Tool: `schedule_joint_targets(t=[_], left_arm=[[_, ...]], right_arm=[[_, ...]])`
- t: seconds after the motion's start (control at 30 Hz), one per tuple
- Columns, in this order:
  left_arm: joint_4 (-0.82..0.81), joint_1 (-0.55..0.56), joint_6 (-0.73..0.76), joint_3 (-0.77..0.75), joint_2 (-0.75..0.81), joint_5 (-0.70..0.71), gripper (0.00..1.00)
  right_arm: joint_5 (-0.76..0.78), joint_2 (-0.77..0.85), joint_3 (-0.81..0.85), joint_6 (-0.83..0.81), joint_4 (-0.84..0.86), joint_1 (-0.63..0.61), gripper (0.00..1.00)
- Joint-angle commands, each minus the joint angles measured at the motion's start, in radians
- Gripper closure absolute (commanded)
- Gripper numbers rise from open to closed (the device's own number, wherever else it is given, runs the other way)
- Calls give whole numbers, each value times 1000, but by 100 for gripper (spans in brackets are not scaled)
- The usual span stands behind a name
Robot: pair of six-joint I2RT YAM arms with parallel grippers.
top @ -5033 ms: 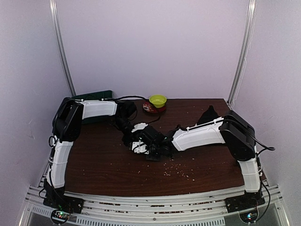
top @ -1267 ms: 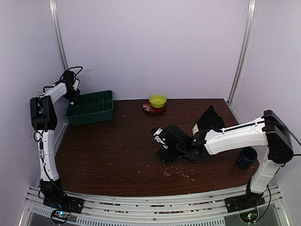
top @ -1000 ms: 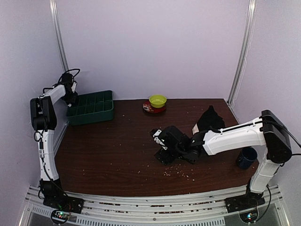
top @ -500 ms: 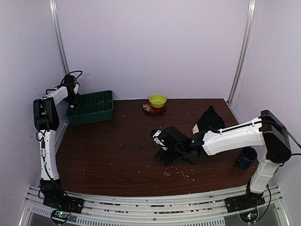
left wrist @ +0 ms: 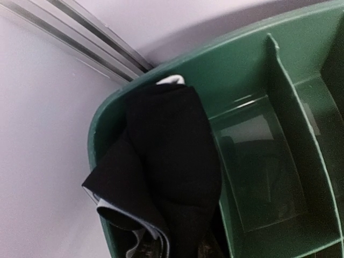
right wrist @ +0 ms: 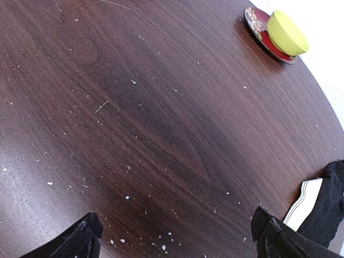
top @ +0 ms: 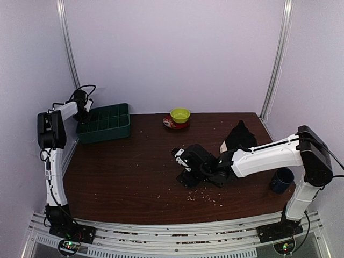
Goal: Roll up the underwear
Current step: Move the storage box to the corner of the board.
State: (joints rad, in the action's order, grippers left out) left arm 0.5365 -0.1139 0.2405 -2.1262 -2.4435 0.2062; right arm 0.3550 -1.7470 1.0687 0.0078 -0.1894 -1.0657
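A rolled black underwear (left wrist: 172,150) with a white edge fills the left wrist view. It hangs over the rear-left corner compartment of the green divided tray (left wrist: 252,70). My left gripper (top: 81,112) is shut on it at that corner, its fingers hidden by the fabric. A second black underwear (top: 239,135) with white trim lies in a heap at the table's right rear, also seen as underwear (right wrist: 327,207) at the right wrist view's edge. My right gripper (top: 187,176) hovers low over mid-table, open, with only bare wood between its fingers (right wrist: 86,239).
The green tray (top: 102,124) stands at the table's rear left against the wall. A yellow-green bowl (top: 180,114) on a red plate sits at rear centre. A dark blue mug (top: 281,180) stands by the right edge. Crumbs dot the brown table (top: 123,177).
Five seconds ago both grippers worked together at mid-table. Since then the left arm swung to the tray's corner with the underwear, sinking slightly in the last second. The right arm drew back to the right.
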Motion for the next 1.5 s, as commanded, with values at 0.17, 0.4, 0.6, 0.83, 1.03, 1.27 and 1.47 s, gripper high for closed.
schedule_joint_targets(t=[0.17, 0.4, 0.6, 0.83, 1.03, 1.27, 1.47], left_arm=[[141, 14, 165, 312, 196, -242, 100], [144, -4, 86, 299, 180, -165, 100], [210, -21, -72, 193, 113, -167, 100], [358, -22, -79, 107, 20, -154, 100], [377, -25, -88, 50, 6, -124, 73], [365, -23, -99, -35, 68, -131, 47], [366, -22, -77, -74, 77, -98, 36]], right_arm=[[-2, 15, -5, 20, -3, -13, 0], [9, 5, 2, 23, -9, -20, 0], [23, -3, 5, 26, -14, -21, 0], [27, -6, 7, 24, -16, -24, 0], [27, -4, 8, 21, -18, -35, 0], [25, -4, 8, 19, -15, -39, 0], [24, -3, 10, 14, -12, -43, 0]])
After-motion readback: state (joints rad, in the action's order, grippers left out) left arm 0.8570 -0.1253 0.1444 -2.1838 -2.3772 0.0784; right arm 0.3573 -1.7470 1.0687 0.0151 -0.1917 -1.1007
